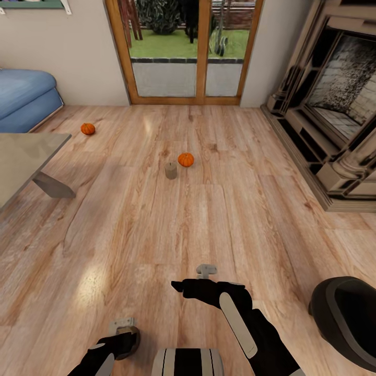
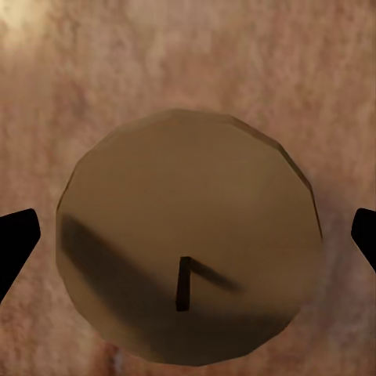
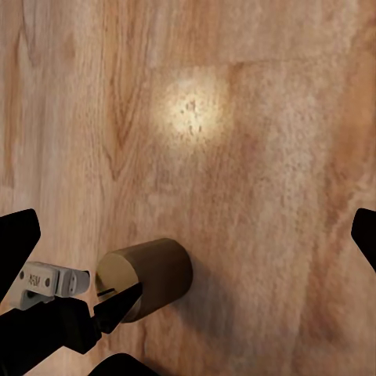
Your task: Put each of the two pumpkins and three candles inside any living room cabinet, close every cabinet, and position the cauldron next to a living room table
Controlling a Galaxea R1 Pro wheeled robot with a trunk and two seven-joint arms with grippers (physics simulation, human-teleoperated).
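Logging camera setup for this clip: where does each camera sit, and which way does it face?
Head view: on the head, facing forward and down over the floor; both arms show.
Left wrist view: on the left arm, facing a candle top-on; fingertips at the edges.
Right wrist view: facing the floor; it shares that candle and the left gripper.

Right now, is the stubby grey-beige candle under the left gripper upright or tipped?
Upright: the grey-beige candle shows its round top and wick end-on between the left gripper fingertips, and stands on the wooden floor.
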